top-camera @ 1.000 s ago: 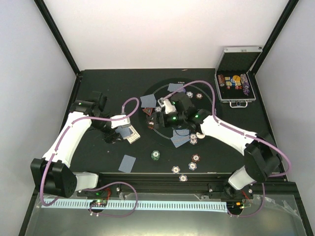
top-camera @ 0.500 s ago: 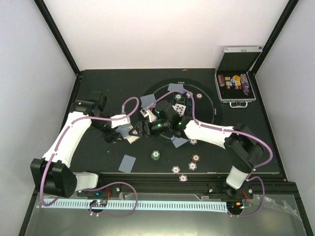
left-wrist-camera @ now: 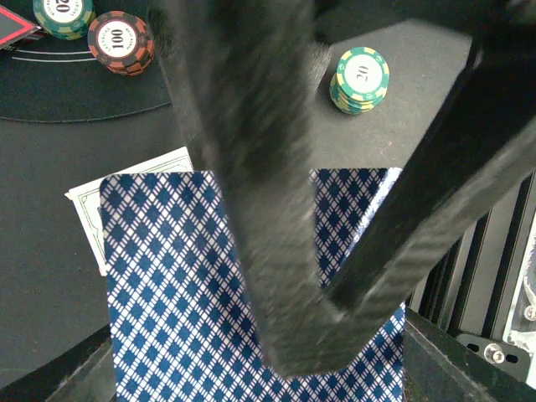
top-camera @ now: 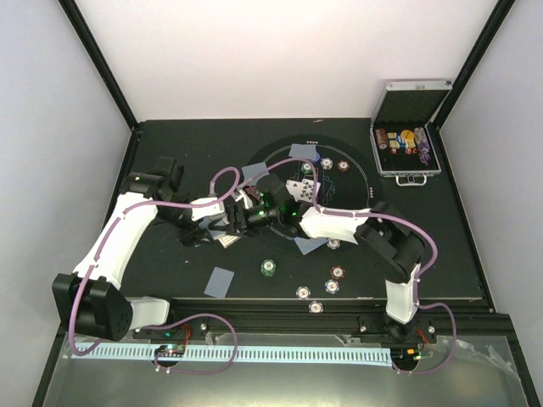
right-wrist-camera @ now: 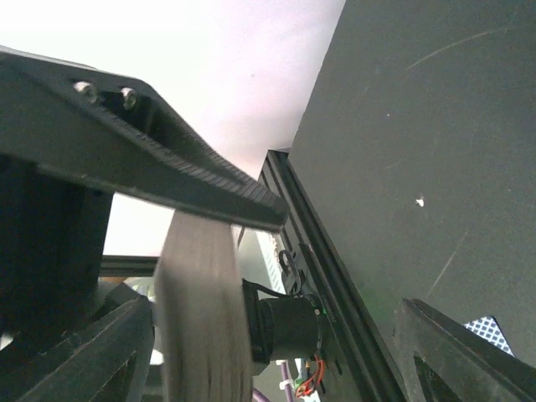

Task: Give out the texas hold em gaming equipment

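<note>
Left of centre on the black worktop (top-camera: pixel 170 280), the left fingers (top-camera: pixel 212 229) are pinching a deck of blue diamond-backed playing cards (left-wrist-camera: pixel 184 285); the right fingers (left-wrist-camera: pixel 435 193) stand spread just above that deck, whether touching it I cannot tell, and a green chip stack (left-wrist-camera: pixel 362 78) lies beyond

In the left wrist view, a green chip (left-wrist-camera: pixel 362 77) topping a small stack on the bare black table (left-wrist-camera: pixel 251 126), outside the round mat (left-wrist-camera: pixel 50 96), bears "20" in dark figures on its pale centre. On the mat, beside its white ring line, a red-brown chip (left-wrist-camera: pixel 121 42) reads "100", and a second green chip (left-wrist-camera: pixel 64 15) just beside it, cut by the picture's top edge, also shows "20". From above, all print is too small to read.
</note>
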Robot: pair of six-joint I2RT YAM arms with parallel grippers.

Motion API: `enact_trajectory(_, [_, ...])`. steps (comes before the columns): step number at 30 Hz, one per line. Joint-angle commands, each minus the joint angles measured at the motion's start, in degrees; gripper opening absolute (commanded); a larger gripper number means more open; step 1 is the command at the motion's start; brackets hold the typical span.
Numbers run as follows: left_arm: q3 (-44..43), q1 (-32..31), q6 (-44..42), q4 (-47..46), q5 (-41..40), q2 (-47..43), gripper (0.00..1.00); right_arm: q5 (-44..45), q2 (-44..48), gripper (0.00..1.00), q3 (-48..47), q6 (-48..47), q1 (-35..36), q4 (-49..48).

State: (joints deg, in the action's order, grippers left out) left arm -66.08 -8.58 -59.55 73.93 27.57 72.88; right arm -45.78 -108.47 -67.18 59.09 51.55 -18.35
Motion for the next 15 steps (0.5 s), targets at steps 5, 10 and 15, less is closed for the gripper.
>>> enact_trajectory(5, [-1.9, 0.3, -0.7, 1.0, 2.3, 0.2, 0.02, -4.3, -5.4, 0.78, -3.4, 6.5, 0.7, -9.7])
enact_trajectory(10, [-1.6, 0.3, -0.8, 0.7, 1.9, -0.1, 0.02, -4.4, -5.9, 0.74, -1.5, 6.8, -0.2, -10.2])
enact_trajectory(15, [-1.6, 0.3, -0.6, 0.6, 2.6, -0.1, 0.02, -3.9, -4.1, 0.68, 0.8, 4.2, -2.0, -6.1])
